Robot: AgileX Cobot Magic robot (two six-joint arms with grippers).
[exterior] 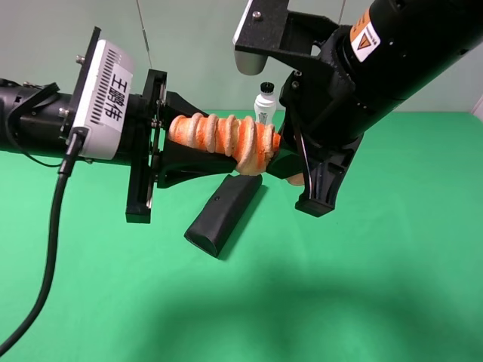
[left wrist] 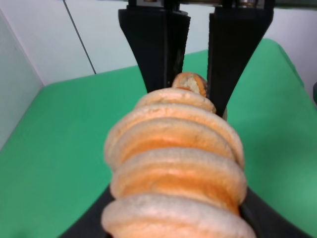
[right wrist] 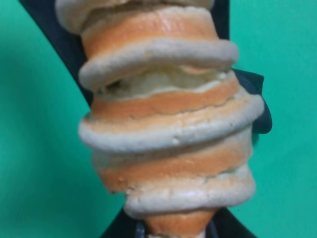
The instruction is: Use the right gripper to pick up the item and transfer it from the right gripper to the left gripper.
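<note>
The item (exterior: 226, 139), an orange roll with cream ribs, hangs level in the air above the green table. My right gripper (exterior: 276, 148), on the black arm with the orange sticker, is shut on its right end. My left gripper (exterior: 215, 142), with the printed white box, has one finger above and one below the roll's left part but is not yet shut on it. In the left wrist view the roll (left wrist: 173, 168) fills the front, and the right gripper's fingers (left wrist: 158, 49) pinch its far tip. In the right wrist view the roll (right wrist: 168, 124) fills the frame.
A black wedge-shaped case (exterior: 223, 213) lies on the green table (exterior: 392, 286) just below the roll. A white bottle (exterior: 265, 103) stands behind the roll at the table's back. A long black cable (exterior: 53, 234) hangs from the left arm to the front left.
</note>
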